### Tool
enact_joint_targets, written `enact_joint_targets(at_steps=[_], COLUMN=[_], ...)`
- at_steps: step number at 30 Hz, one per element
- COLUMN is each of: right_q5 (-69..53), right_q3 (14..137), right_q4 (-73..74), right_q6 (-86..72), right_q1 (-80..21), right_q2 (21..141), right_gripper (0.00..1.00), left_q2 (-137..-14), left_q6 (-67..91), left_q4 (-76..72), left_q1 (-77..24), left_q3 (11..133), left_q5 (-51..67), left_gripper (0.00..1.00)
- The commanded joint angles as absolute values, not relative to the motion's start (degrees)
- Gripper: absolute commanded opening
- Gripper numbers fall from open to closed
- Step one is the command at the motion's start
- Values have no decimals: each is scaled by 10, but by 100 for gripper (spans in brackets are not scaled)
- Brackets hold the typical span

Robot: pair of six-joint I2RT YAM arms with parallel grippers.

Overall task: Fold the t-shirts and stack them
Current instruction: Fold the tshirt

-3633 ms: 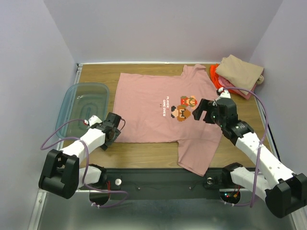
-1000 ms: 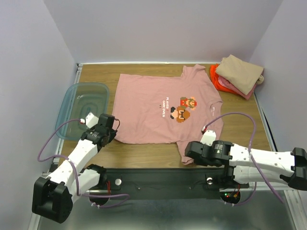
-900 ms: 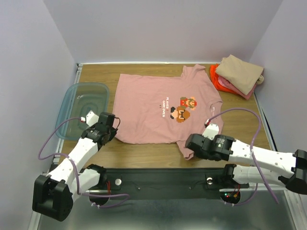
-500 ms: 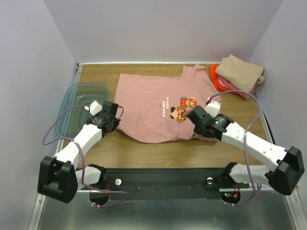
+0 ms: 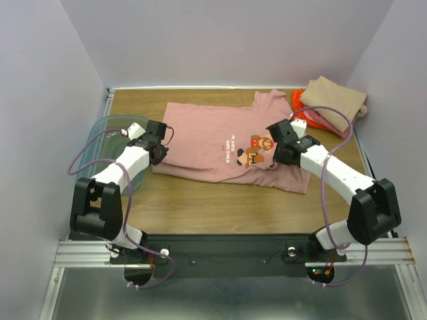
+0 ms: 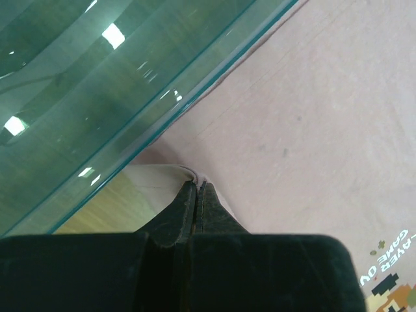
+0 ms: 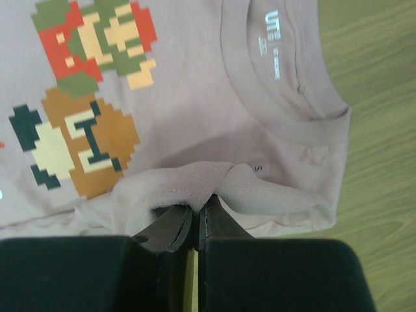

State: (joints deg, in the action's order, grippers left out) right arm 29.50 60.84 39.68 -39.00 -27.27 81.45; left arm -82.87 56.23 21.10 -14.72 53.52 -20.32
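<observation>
**Top external view.** The dusty-pink t-shirt (image 5: 213,137) lies on the wooden table (image 5: 220,210) with its collar toward the right and its pixel-figure print (image 5: 255,151) facing up. Its near edge runs at a slant. The left gripper (image 5: 159,152) sits at the shirt's left, hem end, just beside the clear teal bin (image 5: 107,133), with its jaws pressed together on the fabric. The right gripper (image 5: 277,159) hangs over the chest, just right of the print, and is likewise clamped on cloth. In the far right corner sits the stack of folded t-shirts (image 5: 331,100), with tan on top and pink and orange beneath.

**Left wrist view.** The two dark fingers (image 6: 184,205) meet with no gap between them. A thin edge of the pink fabric is pinched at their tips, right where the cloth meets the rim of the bin. A patch of bare wood shows to the left of them. White lettering from the print peeks in at the lower right.

**Right wrist view.** These fingers (image 7: 170,227) are also fully closed, gripping a bunched, rolled fold of the pink cloth. The fold is raised over the chest, just below the ribbed collar (image 7: 305,123). The print lies to the left and bare table to the right.
</observation>
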Motion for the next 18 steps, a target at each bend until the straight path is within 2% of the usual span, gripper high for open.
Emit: enact_joint_targets(at_steps=[1,6,18], right_q5=[291,290,257], right_q3=[654,684,722], right_q4=[345,325,304], right_q6=[-337,-311,-281], right_q1=[-243,-217,-180], right_q2=[834,874,918], right_gripper=[1,1,1], left_q2=[-856,-899,-918], left_q6=[541,538,543], left_q4=[192,196,185], left_q1=[-140,-133,-106], left_q3=[587,625,654], left_q5=[-214,-210,-236], left_gripper=[0,0,0])
